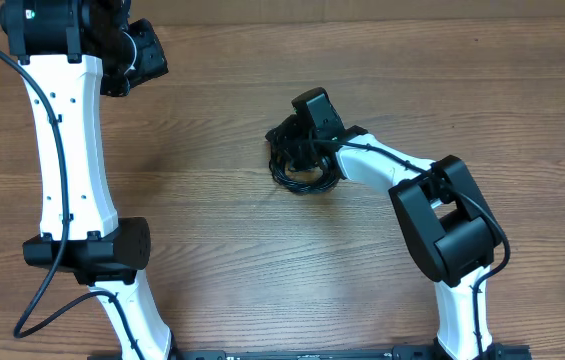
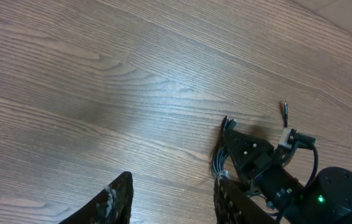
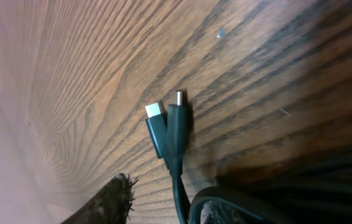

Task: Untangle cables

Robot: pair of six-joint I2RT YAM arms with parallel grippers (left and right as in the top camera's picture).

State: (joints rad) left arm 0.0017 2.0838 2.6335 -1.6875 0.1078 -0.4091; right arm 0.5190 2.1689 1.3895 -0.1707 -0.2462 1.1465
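The cables [image 1: 302, 176] lie as a small bundle of thin black cords on the wooden table, right of centre. My right gripper [image 1: 288, 150] is down on the bundle's top left part. In the right wrist view two plug ends [image 3: 166, 127], one silver-tipped, lie side by side. Their cords and dark loops [image 3: 238, 202] run between my right gripper's [image 3: 182, 211] fingers, which are spread. Only its left finger shows clearly. My left gripper [image 1: 150, 52] is open and empty at the far left, well away from the bundle. The left wrist view shows the left gripper [image 2: 172, 202] and the bundle [image 2: 221, 163].
The right arm's black wrist [image 2: 275, 177] sits over the bundle. The cords' two plug ends lie by the right gripper's fingers. The left arm's white link [image 1: 67, 140] and base [image 1: 87, 250] stand along the left side.
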